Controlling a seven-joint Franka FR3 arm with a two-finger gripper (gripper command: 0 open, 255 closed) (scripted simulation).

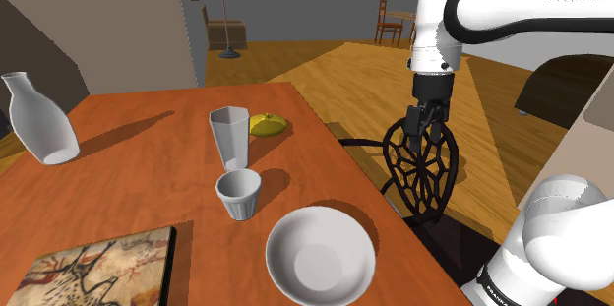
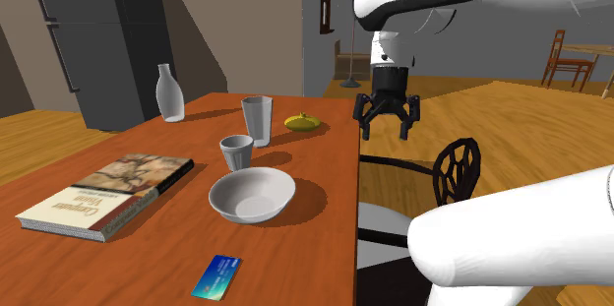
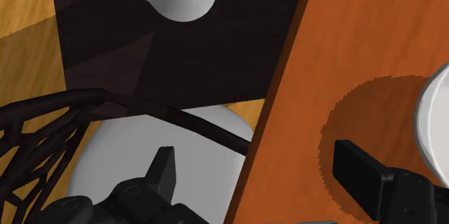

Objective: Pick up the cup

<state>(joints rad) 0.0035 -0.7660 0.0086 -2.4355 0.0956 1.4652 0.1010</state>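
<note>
The cup (image 1: 238,194) (image 2: 236,151) is small, grey and ribbed, and it stands upright on the orange-brown table (image 1: 128,186) (image 2: 305,245) between a tall glass and a bowl. My black gripper (image 1: 425,129) (image 2: 385,127) (image 3: 260,168) hangs open in the air over the table's edge beside a chair, well away from the cup toward the shoulder view's right. Nothing is between its fingers (image 3: 162,169). In the wrist view the table edge runs between the two fingers.
A tall grey glass (image 1: 228,135) (image 2: 257,120) stands just behind the cup. A white bowl (image 1: 320,253) (image 2: 252,196) (image 3: 435,118) lies in front. Also here are a bottle (image 1: 39,122), a yellow object (image 1: 268,123), a book (image 2: 108,194), a card (image 2: 216,276) and a black lattice chair (image 1: 423,171) (image 3: 43,132).
</note>
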